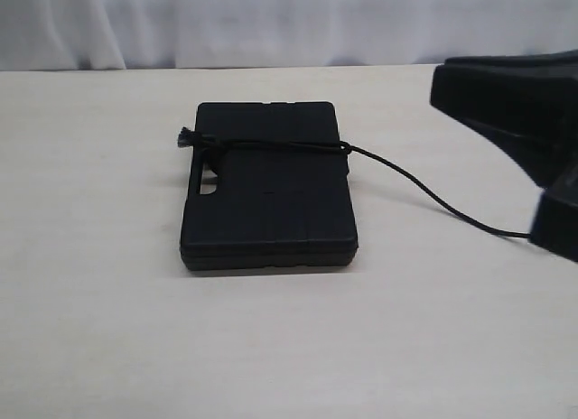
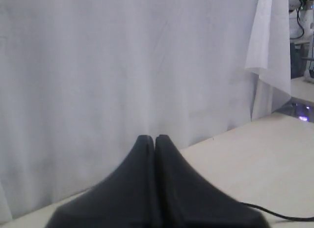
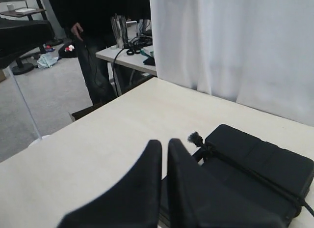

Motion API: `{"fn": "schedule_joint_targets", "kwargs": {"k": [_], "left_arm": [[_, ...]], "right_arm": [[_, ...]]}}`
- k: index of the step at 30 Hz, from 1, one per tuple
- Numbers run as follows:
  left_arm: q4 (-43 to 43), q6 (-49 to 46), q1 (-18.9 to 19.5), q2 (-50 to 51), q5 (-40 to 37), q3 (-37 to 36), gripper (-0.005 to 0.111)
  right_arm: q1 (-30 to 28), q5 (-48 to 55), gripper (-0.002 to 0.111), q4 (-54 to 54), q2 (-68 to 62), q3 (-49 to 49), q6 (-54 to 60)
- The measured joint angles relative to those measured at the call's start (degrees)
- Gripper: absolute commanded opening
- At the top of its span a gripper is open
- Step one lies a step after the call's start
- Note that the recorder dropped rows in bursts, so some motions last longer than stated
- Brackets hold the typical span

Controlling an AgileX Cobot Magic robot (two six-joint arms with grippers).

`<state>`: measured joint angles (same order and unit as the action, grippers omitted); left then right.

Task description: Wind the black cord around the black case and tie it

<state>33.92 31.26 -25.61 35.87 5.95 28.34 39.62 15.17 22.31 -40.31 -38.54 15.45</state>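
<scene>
Centre of the pale surface: flat matte black plastic case, thin braided black cord looped across it, loose tail lying beside. Cord looks limp and light; I'd grab that tail. Both closed: left gripper, right gripper, nothing seen between fingertips.
</scene>
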Motion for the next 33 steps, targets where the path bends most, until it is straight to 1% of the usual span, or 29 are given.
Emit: {"fn": "schedule_joint_targets", "kwargs": {"k": [4,12,27,30,33], "left_arm": [[0.0,0.0,0.0,-2.89,0.0,0.0,0.0],[0.0,0.0,0.0,-3.68,-0.24,0.0,0.0],[0.0,0.0,0.0,-3.68,-0.24,0.0,0.0],[-2.37,-0.49,0.0,-3.68,-0.24,0.0,0.0],[-9.26,-6.8,0.0,-3.92,-0.47,0.0,0.0]], "right_arm": [[0.0,1.85,0.004,0.0,3.78,0.0,0.02],[0.0,2.73,0.004,0.0,8.03,0.0,0.02],[0.0,2.73,0.004,0.0,9.06,0.0,0.02],[0.0,2.73,0.004,0.0,9.06,0.0,0.02],[0.0,2.73,0.004,0.0,9.12,0.0,0.02]]}}
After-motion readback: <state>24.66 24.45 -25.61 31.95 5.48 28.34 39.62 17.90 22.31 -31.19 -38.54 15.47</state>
